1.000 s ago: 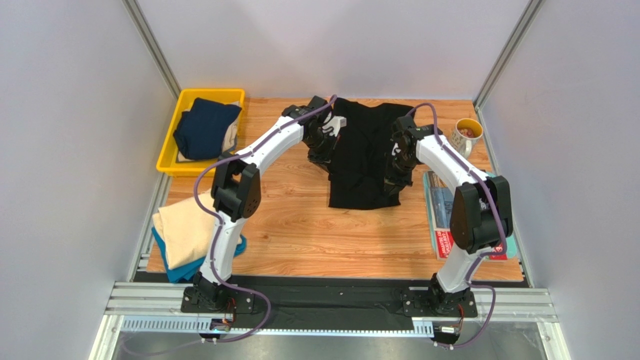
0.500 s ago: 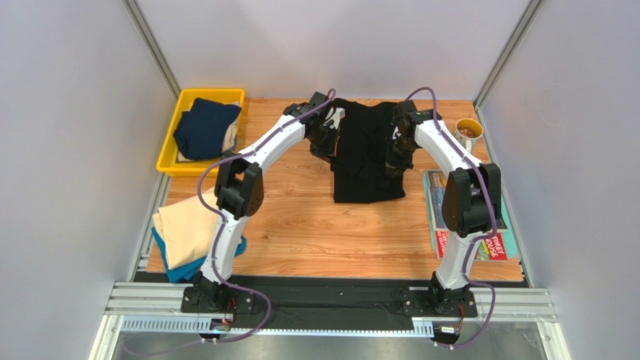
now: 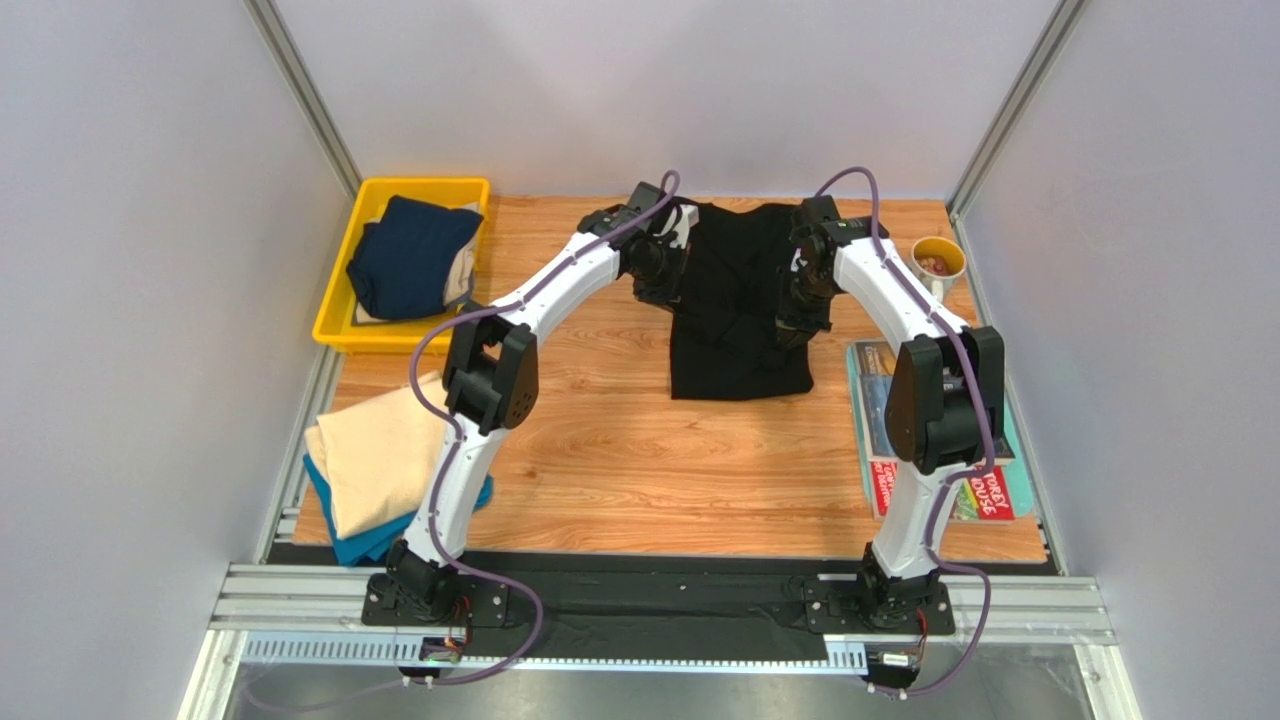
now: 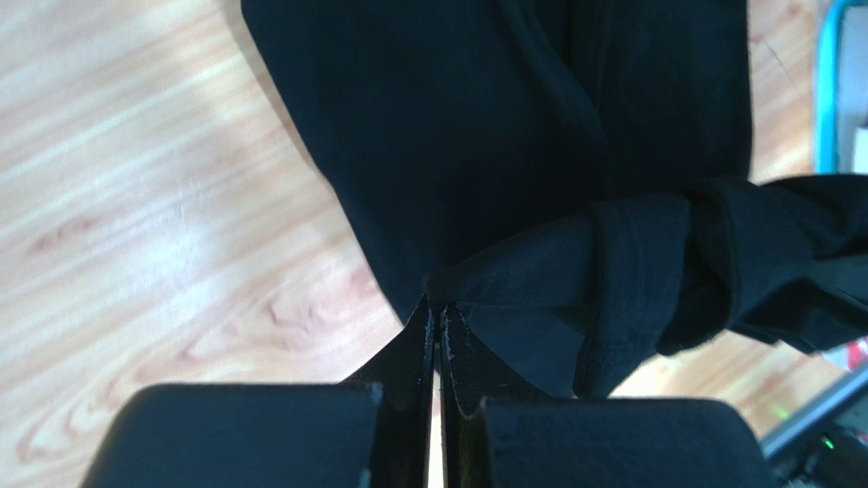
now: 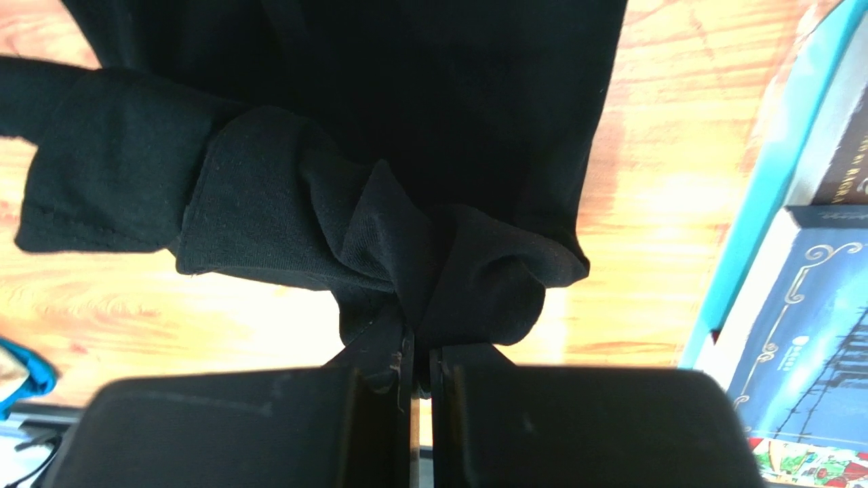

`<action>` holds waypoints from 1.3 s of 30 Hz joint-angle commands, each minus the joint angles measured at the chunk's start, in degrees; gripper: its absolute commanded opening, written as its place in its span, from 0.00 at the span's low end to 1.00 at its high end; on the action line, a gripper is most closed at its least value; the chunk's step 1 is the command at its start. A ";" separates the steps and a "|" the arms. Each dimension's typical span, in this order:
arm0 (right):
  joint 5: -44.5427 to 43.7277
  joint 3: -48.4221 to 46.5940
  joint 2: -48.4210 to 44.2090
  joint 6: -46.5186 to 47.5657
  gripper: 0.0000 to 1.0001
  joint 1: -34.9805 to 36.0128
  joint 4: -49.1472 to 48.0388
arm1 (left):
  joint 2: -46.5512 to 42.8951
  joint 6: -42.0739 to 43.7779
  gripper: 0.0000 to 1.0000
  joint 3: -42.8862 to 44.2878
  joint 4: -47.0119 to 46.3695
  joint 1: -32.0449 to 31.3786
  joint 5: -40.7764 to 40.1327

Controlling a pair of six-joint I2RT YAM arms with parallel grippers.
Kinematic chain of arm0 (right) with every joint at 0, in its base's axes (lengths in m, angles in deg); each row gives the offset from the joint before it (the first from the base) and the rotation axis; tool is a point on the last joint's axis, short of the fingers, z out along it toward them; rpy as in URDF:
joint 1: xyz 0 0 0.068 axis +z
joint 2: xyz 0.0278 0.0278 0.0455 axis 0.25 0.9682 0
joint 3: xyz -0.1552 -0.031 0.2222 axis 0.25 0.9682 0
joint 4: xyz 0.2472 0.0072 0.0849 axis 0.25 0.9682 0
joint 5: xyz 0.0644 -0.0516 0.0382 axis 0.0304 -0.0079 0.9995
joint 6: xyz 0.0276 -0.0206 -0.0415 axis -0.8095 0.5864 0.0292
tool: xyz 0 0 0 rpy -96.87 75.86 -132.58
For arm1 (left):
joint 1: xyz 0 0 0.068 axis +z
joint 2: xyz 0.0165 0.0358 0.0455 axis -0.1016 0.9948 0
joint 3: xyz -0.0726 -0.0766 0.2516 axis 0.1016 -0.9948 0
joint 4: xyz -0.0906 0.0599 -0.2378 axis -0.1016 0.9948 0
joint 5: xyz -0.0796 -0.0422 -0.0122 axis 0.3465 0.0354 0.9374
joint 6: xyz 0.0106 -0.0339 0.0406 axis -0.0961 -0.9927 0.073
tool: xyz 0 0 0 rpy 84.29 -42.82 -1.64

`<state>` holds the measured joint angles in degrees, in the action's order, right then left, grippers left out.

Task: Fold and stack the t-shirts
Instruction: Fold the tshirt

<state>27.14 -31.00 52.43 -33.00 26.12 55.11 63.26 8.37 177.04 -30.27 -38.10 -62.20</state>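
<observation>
Wood table (image 3: 631, 465) is lying open in front of the black shirt (image 3: 736, 323); magazines (image 3: 869, 435) and a mug (image 3: 935, 263) are crowding its right, a bin (image 3: 334, 308) standing well left.

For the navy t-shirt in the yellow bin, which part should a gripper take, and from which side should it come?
Pinch a raised fold near the top of the navy t-shirt, coming straight down from above. It lies folded on a stack inside the yellow bin, and the bin's walls would likely block a sideways approach.
</observation>
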 commanded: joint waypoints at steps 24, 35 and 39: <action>-2.02 -15.36 15.84 1.96 0.36 -3.29 -5.52 | 7.01 2.44 0.16 8.11 -5.67 0.63 -6.74; -0.54 -14.39 15.57 -2.44 0.42 -7.07 -10.44 | 5.96 2.88 0.35 6.97 -5.76 1.60 -11.57; 0.44 -15.37 16.37 -2.97 0.43 -7.86 -10.18 | 2.28 3.05 0.35 1.80 -5.93 2.04 -11.75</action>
<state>26.47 -43.89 68.30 -34.16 19.03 47.35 70.39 10.52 182.42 -34.79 -36.86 -72.69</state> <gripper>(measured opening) 0.421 0.350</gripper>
